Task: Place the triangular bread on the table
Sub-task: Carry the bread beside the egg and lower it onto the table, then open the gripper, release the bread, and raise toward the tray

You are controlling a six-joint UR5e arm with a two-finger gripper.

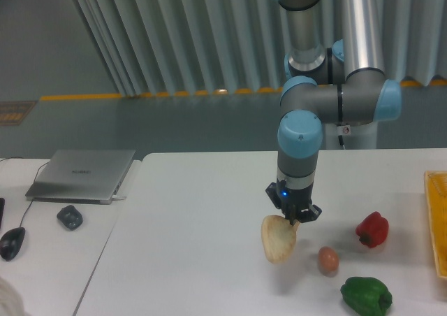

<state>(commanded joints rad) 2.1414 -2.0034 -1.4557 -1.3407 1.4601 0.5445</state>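
Gripper [291,217] clamped on triangular bread [278,238] above table [195,218], fingertips hard to make out.

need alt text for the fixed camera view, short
A robot arm's claw holds the triangular bread by its upper edge, just above the white table. An egg, a red pepper and a green pepper lie to its right; a laptop sits on the desk at left.

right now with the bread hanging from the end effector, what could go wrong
The triangular bread hangs from the end effector by its upper edge only, so it might slip or tear loose early. Released from above the table, it may tip or roll toward the egg close on its right and nudge it.
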